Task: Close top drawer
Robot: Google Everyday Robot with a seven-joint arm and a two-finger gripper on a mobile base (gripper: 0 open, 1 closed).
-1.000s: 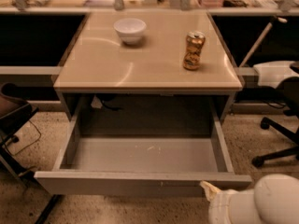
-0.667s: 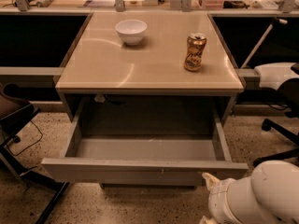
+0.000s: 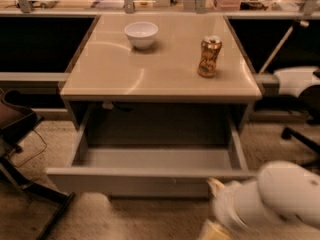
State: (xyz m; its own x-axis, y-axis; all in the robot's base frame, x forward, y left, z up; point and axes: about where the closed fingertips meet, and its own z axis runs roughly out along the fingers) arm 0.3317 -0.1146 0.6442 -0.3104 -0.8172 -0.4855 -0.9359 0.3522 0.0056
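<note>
The top drawer (image 3: 150, 179) is a wide grey metal drawer pulled out from under the tan desk top (image 3: 160, 74). Its plain grey tray interior (image 3: 155, 156) shows, and it holds nothing I can see. Its flat front panel faces me, low in the view. My gripper (image 3: 217, 189) is at the bottom right, right against the drawer's front panel near its right end. The white arm (image 3: 275, 199) fills the corner behind it and hides most of the gripper.
A white bowl (image 3: 141, 34) and a brown can (image 3: 209, 57) stand on the desk top. A dark office chair (image 3: 20, 149) is at the left, another chair base (image 3: 300, 134) at the right. Cluttered shelves run along the back.
The drawer's front panel has moved back towards the desk, so less of the tray shows. My arm and gripper have moved forward with it.
</note>
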